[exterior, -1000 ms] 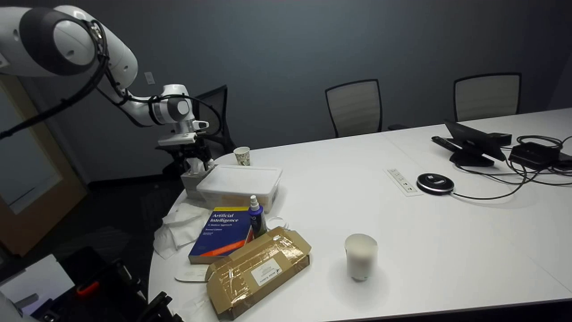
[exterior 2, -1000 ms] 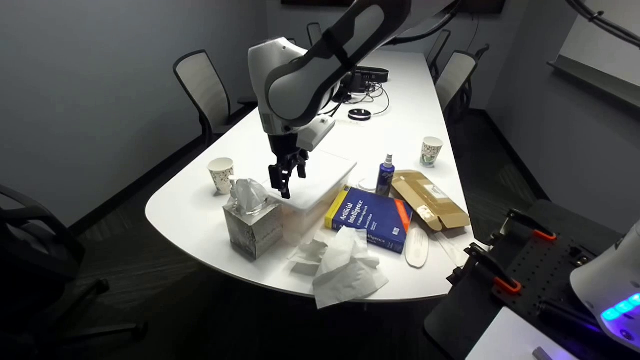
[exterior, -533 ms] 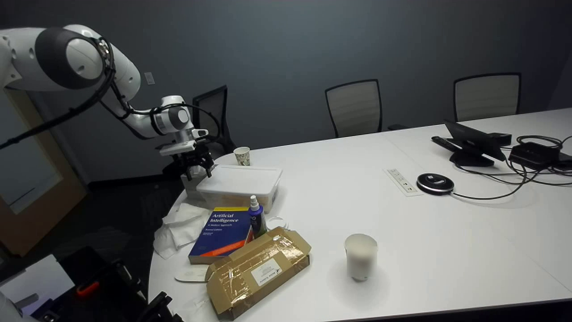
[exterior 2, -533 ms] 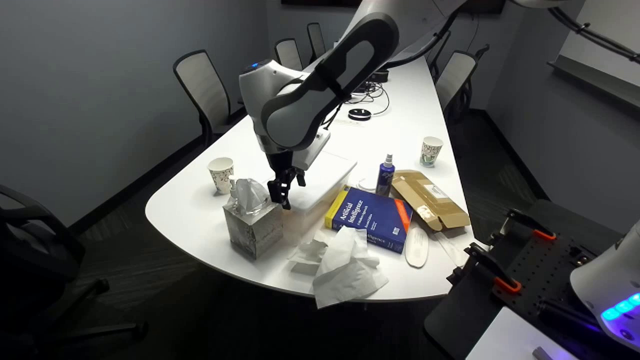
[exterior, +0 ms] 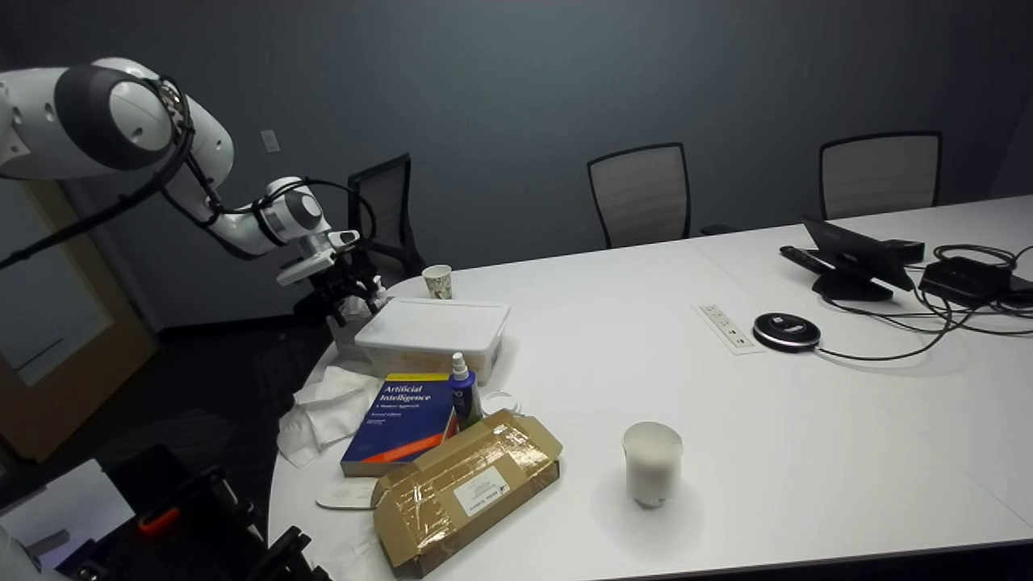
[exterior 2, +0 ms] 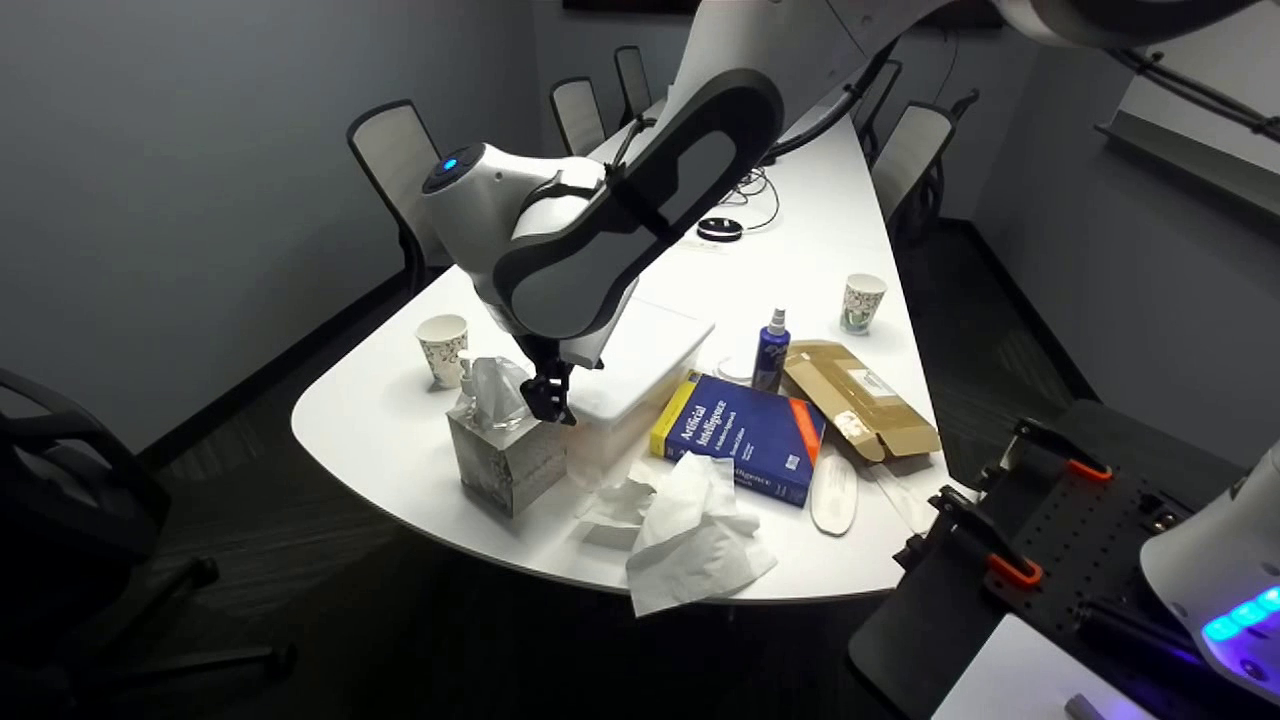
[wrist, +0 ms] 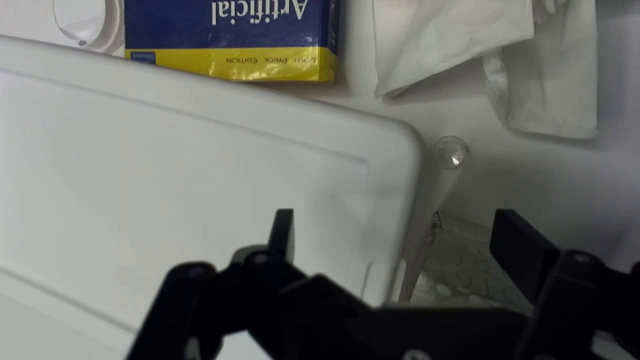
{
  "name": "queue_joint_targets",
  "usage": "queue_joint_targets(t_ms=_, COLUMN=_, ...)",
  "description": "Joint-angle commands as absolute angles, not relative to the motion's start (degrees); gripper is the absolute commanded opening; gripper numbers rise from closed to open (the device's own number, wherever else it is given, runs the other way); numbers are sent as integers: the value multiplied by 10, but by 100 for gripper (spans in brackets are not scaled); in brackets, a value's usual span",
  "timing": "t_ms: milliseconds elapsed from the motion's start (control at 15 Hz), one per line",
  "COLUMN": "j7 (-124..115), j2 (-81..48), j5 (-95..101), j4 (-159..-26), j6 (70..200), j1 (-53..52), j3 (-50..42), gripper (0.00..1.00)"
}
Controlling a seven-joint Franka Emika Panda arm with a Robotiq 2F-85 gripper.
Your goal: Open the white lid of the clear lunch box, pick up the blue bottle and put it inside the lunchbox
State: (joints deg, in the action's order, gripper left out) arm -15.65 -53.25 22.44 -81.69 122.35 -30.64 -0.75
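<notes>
While my pincer [wrist: 393,220] gapes empty over the edge of the white lid [wrist: 200,175], seated on the clear lunch box [exterior: 424,361] just beside the tissue box [exterior 2: 503,468], I'd guess light, slick, bendy plastic; best grabbed by that edge.

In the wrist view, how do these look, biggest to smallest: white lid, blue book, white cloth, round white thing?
1. White lid
2. Blue book and white cloth, too alike to rank
3. Round white thing
All run past the picture's edge; only visible parts count.
</notes>
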Motion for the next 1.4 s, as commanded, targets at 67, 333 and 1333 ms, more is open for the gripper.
queue_joint_targets(t_ms=67, j7=-193, j2=-554, j5=248, j4=-787, j6=1173, j1=-329, j3=-21, gripper=100)
queue_joint_targets(t_ms=333, j7=-205, j2=-569, j5=265, j4=-773, j6=1169, j1=-332, j3=-29, gripper=100)
queue_joint_targets(t_ms=1333, j7=-205, j2=-593, j5=285, j4=-734, j6=1163, j1=-338, j3=-51, gripper=100)
